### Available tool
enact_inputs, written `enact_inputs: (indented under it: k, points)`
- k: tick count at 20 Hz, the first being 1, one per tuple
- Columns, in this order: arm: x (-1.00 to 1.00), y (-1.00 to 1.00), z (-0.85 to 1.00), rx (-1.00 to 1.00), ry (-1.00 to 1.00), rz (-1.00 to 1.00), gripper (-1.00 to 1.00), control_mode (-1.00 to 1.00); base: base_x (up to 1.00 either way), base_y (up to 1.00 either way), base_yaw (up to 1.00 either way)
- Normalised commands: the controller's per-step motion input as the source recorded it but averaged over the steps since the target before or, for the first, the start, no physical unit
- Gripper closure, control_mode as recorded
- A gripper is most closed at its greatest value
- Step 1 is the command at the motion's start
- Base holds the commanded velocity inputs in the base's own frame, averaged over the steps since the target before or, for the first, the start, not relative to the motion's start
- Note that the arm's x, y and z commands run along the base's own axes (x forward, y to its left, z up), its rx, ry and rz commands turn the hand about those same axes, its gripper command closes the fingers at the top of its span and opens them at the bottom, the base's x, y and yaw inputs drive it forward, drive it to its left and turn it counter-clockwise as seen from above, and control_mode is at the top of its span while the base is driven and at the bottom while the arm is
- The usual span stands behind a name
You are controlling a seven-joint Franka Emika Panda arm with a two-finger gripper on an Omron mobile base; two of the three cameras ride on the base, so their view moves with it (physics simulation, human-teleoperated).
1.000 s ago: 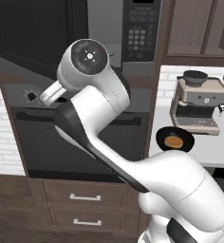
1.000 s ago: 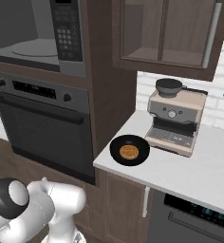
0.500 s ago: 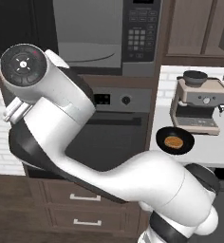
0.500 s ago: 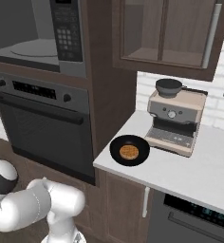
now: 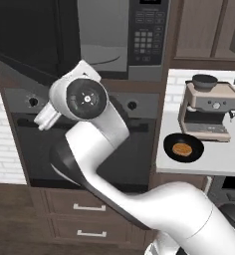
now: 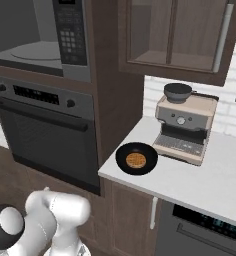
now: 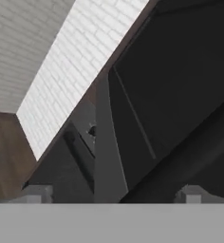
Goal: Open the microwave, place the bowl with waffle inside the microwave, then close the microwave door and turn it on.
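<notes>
The microwave (image 5: 114, 40) stands open, its grey cavity and turntable (image 6: 25, 47) showing beside the black keypad (image 6: 67, 35). The microwave door (image 5: 27, 40) is swung out to the left; its dark glass (image 7: 175, 76) looms just ahead of the hand. My gripper (image 7: 114, 192) is open, its fingertips (image 7: 35, 192) set wide apart with nothing between them. It hangs low by the door's lower edge, in front of the oven's top left. The black bowl with waffle (image 5: 183, 148) sits on the white counter (image 6: 215, 185), in front of the coffee machine, far right of the gripper.
The black-windowed oven (image 6: 45, 135) with knobs and bar handle sits under the microwave. A beige-and-steel coffee machine (image 5: 209, 107) stands behind the bowl. Drawers (image 5: 84, 219) lie below the oven. A white brick wall (image 7: 52, 61) is to the left.
My arm's wrist swung far to the left, then came back to the right and lower, in front of the oven's control panel. The jaws have spread wider.
</notes>
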Motion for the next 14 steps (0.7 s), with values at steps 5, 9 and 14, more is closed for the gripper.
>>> enact_inputs:
  k: [5,9,14]
  points:
    - [-1.00,-0.33,-1.00,0.00,-0.12,0.00,-1.00,-1.00,0.00,0.00,0.00]
    - [-1.00,0.00,-1.00,0.00,-0.24,0.00,-1.00,-1.00,0.00,0.00,0.00]
    - [-1.00,0.00,-0.93,0.06,-0.16,0.00,-1.00,-1.00,0.00,0.00,0.00]
